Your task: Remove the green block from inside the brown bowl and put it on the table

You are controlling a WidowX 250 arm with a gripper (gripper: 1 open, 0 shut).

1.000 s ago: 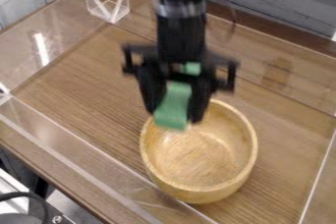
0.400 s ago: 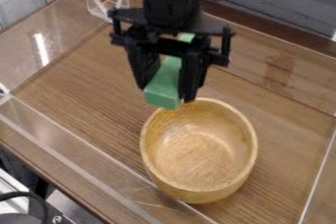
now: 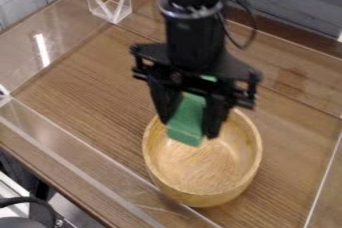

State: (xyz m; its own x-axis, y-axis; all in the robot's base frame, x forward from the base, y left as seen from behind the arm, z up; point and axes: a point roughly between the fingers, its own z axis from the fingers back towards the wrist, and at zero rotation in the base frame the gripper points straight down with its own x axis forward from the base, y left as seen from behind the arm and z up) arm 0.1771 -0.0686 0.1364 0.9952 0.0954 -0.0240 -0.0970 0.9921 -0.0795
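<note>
The fingers (image 3: 195,120) point straight down and are clamped on the green block (image 3: 191,122), one black finger on each side of it. The block hangs between them with its long axis close to level, its near end toward the near-left. It is lifted clear of the bowl's floor: the near end shows in front of the back rim, with the pale inside of the bowl visible below it.

So the block is out of contact with the bowl (image 3: 203,162) but not yet clear of it in plan. It hovers over the back part of the bowl, which sits toward the near-right part of the tabletop (image 3: 94,82). Bare tabletop lies to the left and to the far side of the bowl, and a narrower strip lies to the right before the clear wall.

The coming move likely turns on this: the block must travel sideways past the rim to bare wood before it goes down. With its long axis near level, it would probably land on its long side and lie flat when released.
</note>
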